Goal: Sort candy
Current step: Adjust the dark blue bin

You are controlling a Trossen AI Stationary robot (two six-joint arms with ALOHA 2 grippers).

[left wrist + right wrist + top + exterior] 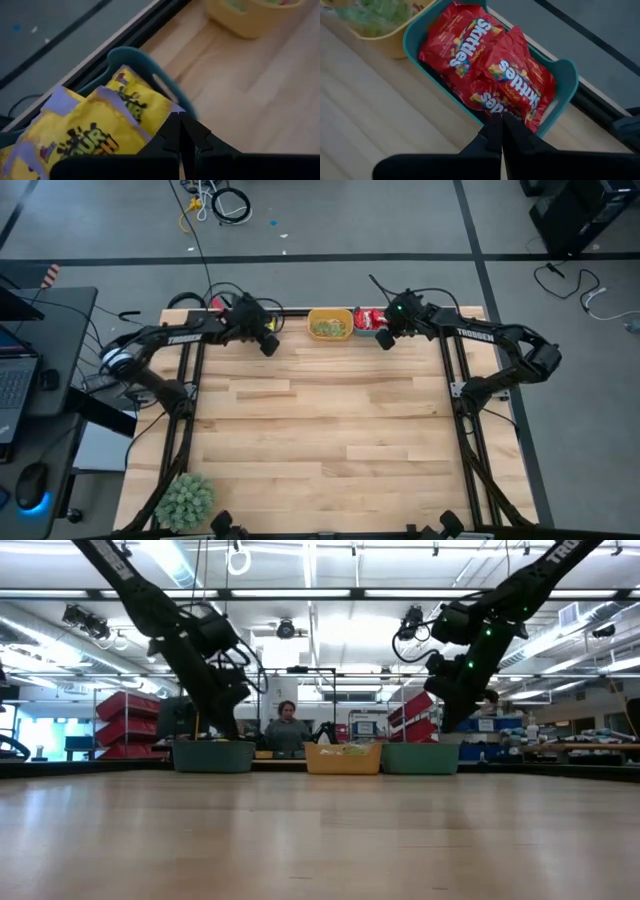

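Three small bins are lined up along the far edge of the light wooden table (pixel 330 430). The shiny red wrapped candy packets (pixel 490 65) are piled in a teal plastic bin (pixel 565 75) toward the far right corner. The bright yellow wrapped candy packets (pixel 95 125) are heaped in a second teal plastic bin (pixel 135 57) toward the far left corner. The small pale green candies (pixel 328 327) are seen in the yellow-orange plastic bin (pixel 329 324) between the two, at the middle of the far edge.

The right gripper (pixel 501 125) is held over the near rim of the red bin, fingers pressed together, nothing gripped. The left gripper (pixel 181 130) is held over the near rim of the yellow-packet bin, fingers likewise pressed together and empty.

A fuzzy green ball-shaped plant (pixel 185 498) is set at the near left corner. A person (pixel 288 728) is seen behind the table in the low view.
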